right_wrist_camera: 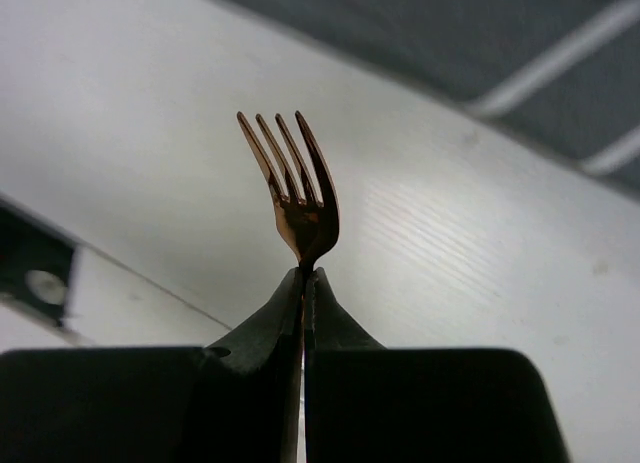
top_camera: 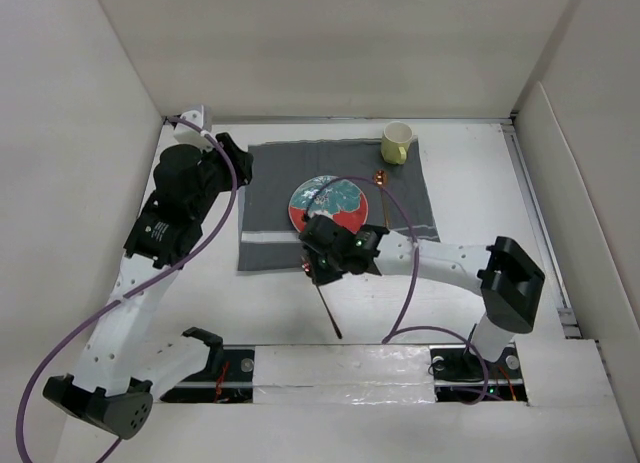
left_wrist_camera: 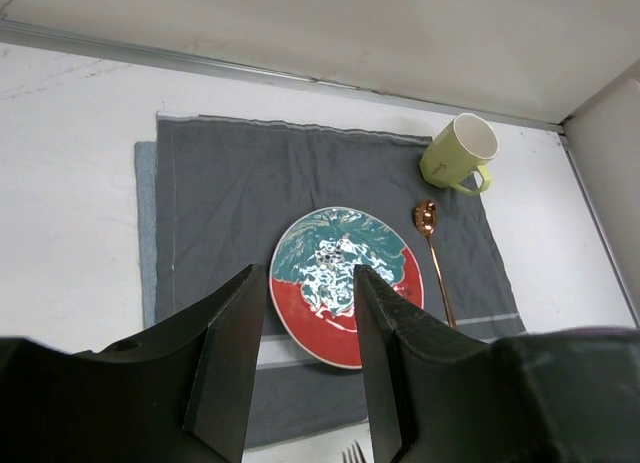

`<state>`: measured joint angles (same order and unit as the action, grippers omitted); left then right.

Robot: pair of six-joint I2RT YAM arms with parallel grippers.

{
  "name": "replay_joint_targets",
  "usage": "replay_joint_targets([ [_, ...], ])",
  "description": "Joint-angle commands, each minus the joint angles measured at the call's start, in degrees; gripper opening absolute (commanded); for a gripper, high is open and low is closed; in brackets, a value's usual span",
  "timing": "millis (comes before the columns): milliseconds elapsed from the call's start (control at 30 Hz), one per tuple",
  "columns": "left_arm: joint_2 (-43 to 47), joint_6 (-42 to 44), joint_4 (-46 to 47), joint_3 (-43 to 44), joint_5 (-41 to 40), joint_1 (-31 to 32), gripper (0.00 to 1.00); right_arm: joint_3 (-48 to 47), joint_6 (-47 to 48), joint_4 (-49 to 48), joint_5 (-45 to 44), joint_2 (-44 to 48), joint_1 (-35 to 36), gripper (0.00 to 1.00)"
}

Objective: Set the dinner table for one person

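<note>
White, matte and rigid, the worktop (top_camera: 480,183) fills the top view; it is nothing to grip, it only bears things. On it lies the soft grey mat (top_camera: 270,183), carrying plate (top_camera: 328,203), mug (top_camera: 397,143) and spoon (top_camera: 381,178). My right hand (right_wrist_camera: 303,283) pinches the fork (right_wrist_camera: 300,198) at its neck, just below the tines. I judge it light, stiff and slick, apt to swivel in so narrow a hold. Only the top view shows its handle slanting over bare worktop beside the mat's near edge; only the right wrist view shows the pinch. My left hand (left_wrist_camera: 308,278) is spread, empty.
</note>
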<state>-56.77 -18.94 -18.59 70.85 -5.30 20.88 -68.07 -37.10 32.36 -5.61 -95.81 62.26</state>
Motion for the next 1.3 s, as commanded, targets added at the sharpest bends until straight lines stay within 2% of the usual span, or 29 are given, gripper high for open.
replay_joint_targets([
  [0, 2.1, -0.1, 0.1, -0.5, -1.4, -0.2, 0.37, -10.2, 2.2, 1.4, -0.2, -3.0, -1.1, 0.00],
  [167, 2.9, -1.2, -0.6, 0.8, -1.7, -0.2, 0.37, -22.5, 3.4, 1.0, 2.0, -12.4, -5.4, 0.00],
  [433, 0.1, -9.8, -1.6, 4.9, 2.5, -0.2, 0.32, -52.0, 1.8, 1.4, 5.2, -32.8, -11.5, 0.00],
  [667, 1.7, -12.0, -4.6, 1.6, -2.0, 3.1, 0.30, -64.4, -3.2, -2.6, 9.1, -44.0, -15.6, 0.00],
  [900, 0.3, -11.9, -3.9, 1.4, -1.1, 3.8, 0.30, -74.2, -4.9, -2.6, 8.8, -52.5, -17.9, 0.00],
  [1267, 0.3, -11.5, -2.9, 0.4, -1.9, 3.8, 0.31, -74.1, -6.8, -3.7, 10.6, -55.4, -18.5, 0.00],
])
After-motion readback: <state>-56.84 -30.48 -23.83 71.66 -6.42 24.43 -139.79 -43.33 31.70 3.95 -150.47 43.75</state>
